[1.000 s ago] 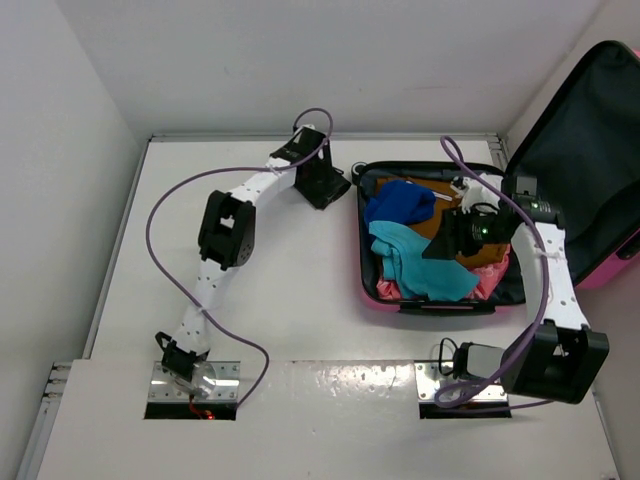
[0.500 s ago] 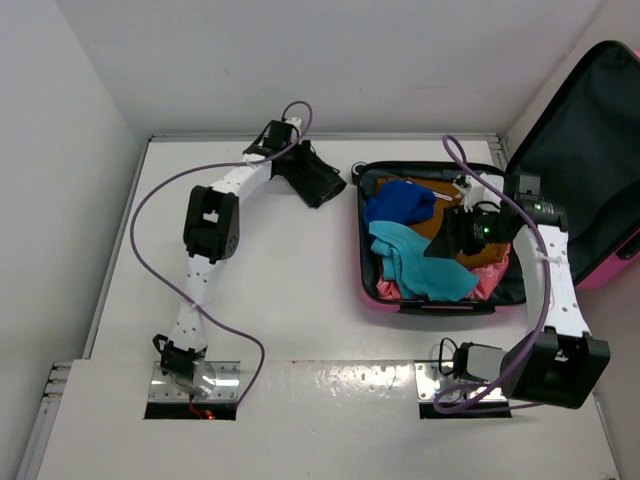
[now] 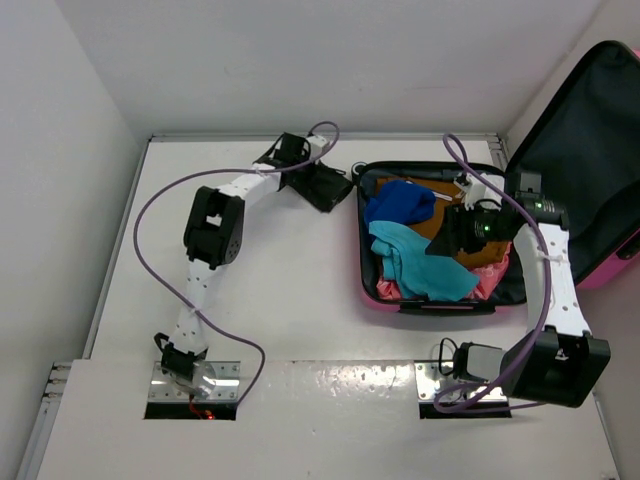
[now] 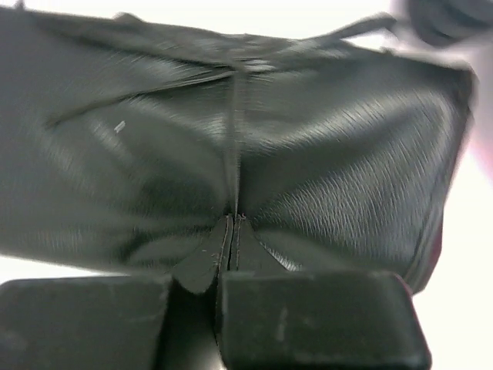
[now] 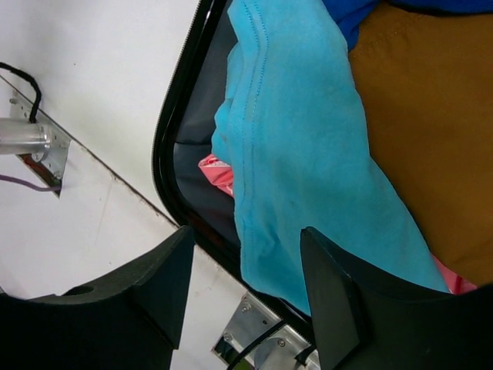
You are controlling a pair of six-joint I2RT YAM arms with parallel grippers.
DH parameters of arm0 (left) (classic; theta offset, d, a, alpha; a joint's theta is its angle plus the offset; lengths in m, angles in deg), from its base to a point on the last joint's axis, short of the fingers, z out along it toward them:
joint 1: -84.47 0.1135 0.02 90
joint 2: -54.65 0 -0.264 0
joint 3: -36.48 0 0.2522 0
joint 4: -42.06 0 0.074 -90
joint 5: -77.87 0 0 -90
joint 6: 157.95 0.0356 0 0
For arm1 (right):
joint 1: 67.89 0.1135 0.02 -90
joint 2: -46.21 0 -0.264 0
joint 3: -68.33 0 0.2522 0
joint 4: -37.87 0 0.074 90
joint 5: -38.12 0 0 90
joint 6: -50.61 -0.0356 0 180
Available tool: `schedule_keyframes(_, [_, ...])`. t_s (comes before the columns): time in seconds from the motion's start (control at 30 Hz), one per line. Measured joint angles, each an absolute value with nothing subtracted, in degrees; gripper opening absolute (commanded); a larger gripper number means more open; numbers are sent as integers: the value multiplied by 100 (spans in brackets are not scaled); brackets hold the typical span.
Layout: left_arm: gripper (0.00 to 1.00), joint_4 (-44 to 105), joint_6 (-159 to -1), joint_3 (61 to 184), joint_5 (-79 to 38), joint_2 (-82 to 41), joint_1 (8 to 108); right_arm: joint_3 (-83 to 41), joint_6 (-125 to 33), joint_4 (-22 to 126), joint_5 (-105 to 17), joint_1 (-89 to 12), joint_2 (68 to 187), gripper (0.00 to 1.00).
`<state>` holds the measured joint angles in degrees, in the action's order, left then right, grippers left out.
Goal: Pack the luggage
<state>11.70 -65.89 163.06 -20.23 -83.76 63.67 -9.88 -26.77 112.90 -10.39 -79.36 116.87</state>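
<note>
The luggage (image 3: 430, 307), a pink suitcase, lies open at the right with its lid (image 3: 585, 150) propped up. Inside it are a blue cloth (image 3: 400, 203), a teal cloth (image 3: 420, 262), a brown piece (image 3: 447, 222) and a pink piece (image 3: 388, 290). My left gripper (image 3: 312, 172) is shut on a black leather-like pouch (image 3: 328, 187) lying on the table just left of the luggage. In the left wrist view the gripper (image 4: 231, 231) pinches the seam flap of the pouch (image 4: 323, 169). My right gripper (image 5: 246, 239) hangs open over the teal cloth (image 5: 308, 154), holding nothing.
The luggage's black rim (image 5: 171, 139) runs under the right gripper, with white table (image 5: 92, 92) beside it. Purple cables (image 3: 160, 215) loop off both arms. Walls stand close at the left and back, and the raised lid blocks the far right.
The left gripper went from wide open to shut on the black pouch, with its wrist swinging left and then back. The right arm stayed put.
</note>
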Motion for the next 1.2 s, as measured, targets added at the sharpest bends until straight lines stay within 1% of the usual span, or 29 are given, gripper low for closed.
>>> schedule_keyframes(0.13, [0, 1126, -6501, 16055, -2185, -8142, 6192, -1025, -2694, 11260, -1084, -7938, 11691, 55])
schedule_keyframes(0.27, [0, 1087, -6645, 16024, -2580, -7877, 6314, -1016, -3026, 10947, -1089, -8058, 11619, 55])
schedule_keyframes(0.47, [0, 1111, -6868, 16695, -2906, -7427, 6564, -769, -4032, 9911, -1148, -8745, 10937, 55])
schedule_keyframes(0.6, [0, 1458, -6934, 16975, -3415, -6907, 6426, -676, -4628, 9299, -1205, -9210, 10705, 55])
schedule_keyframes(0.73, [0, 1819, -6927, 17067, -4165, -6498, 5991, -490, -5149, 8766, -1301, -9800, 10550, 55])
schedule_keyframes(0.87, [0, 2026, -6674, 17064, -4760, -6393, 5300, -350, -5549, 8456, -1312, -10340, 10360, 57])
schedule_keyframes(1.03, [0, 2140, -6171, 16822, -5046, -6417, 4398, -345, -5787, 8307, -1200, -10860, 10163, 58])
schedule_keyframes(1.2, [0, 2437, -5675, 16509, -4974, -6642, 3716, -356, -5715, 8388, -910, -11103, 10041, 58])
